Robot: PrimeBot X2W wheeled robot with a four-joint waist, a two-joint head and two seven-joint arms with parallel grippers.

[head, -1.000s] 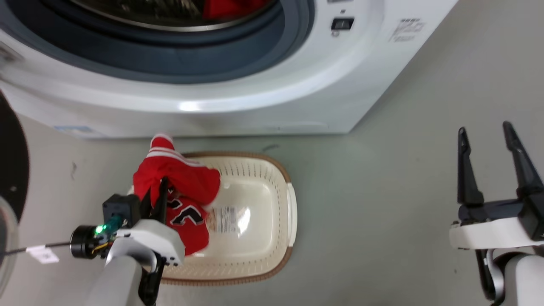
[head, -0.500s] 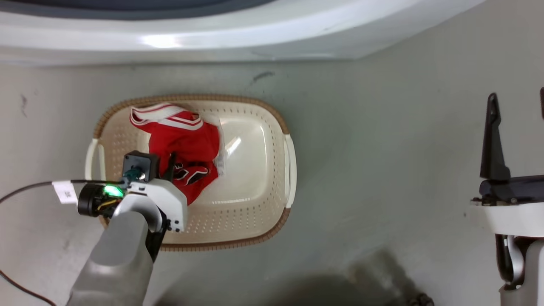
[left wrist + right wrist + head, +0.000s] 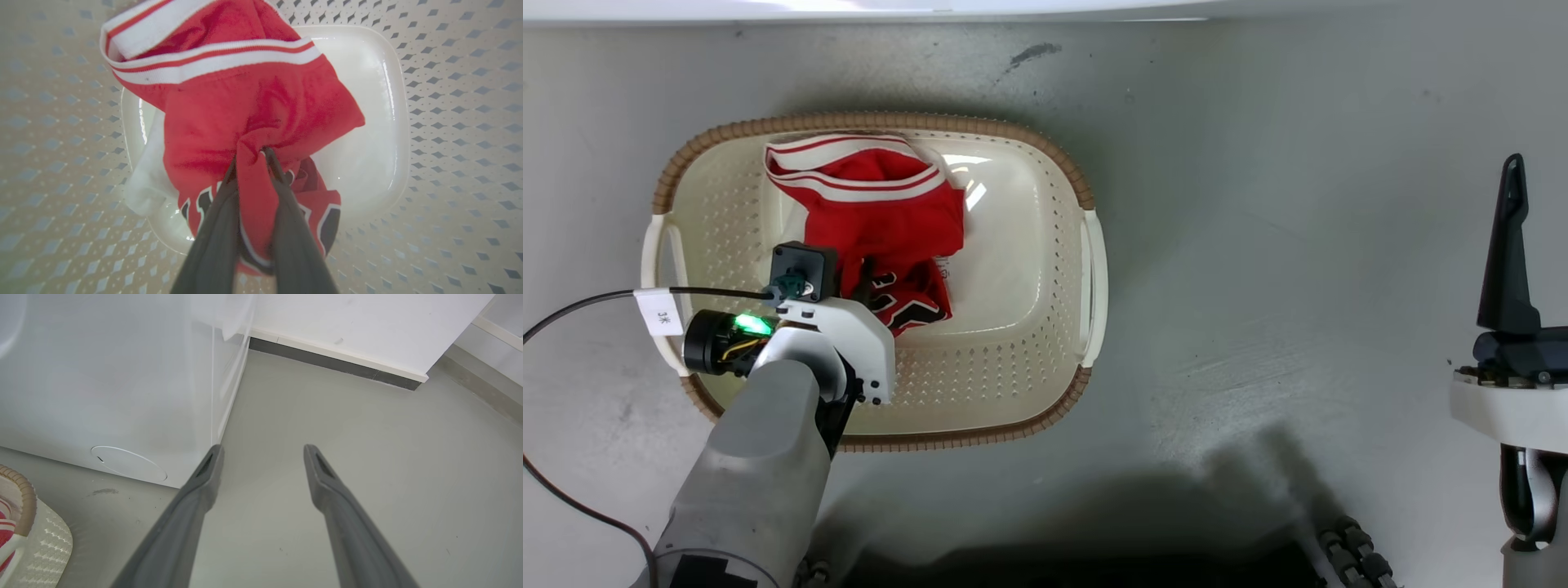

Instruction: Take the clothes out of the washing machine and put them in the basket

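1. The washing machine [image 3: 102, 396], white-flanked, closes off the scene at 12 o'clock in the head view, with a wall skirting beyond it in the right wrist view.
2. The grey floor [image 3: 1258, 245] runs open from 1 to 5 o'clock of the basket, leaving broad room for either arm to swing.
3. The basket [image 3: 866, 122] stands on the floor near the machine's foot, its brown rim and perforated walls ringing the left arm's work.
4. A red garment [image 3: 882, 212] lies inside the basket on its pale bottom, striped trim toward 12 o'clock and printed end toward 6.
5. The left gripper [image 3: 250, 157], low within the basket, is clenched on a bunched fold of the garment. The set-down looks all but made. The next move calls for letting go, then a straight lift clear of the rim (loose cloth could cling to a finger) before heading back to the drum.
6. The right gripper [image 3: 263, 451] hangs at 3 o'clock, fingers spread and empty, well apart from the basket.
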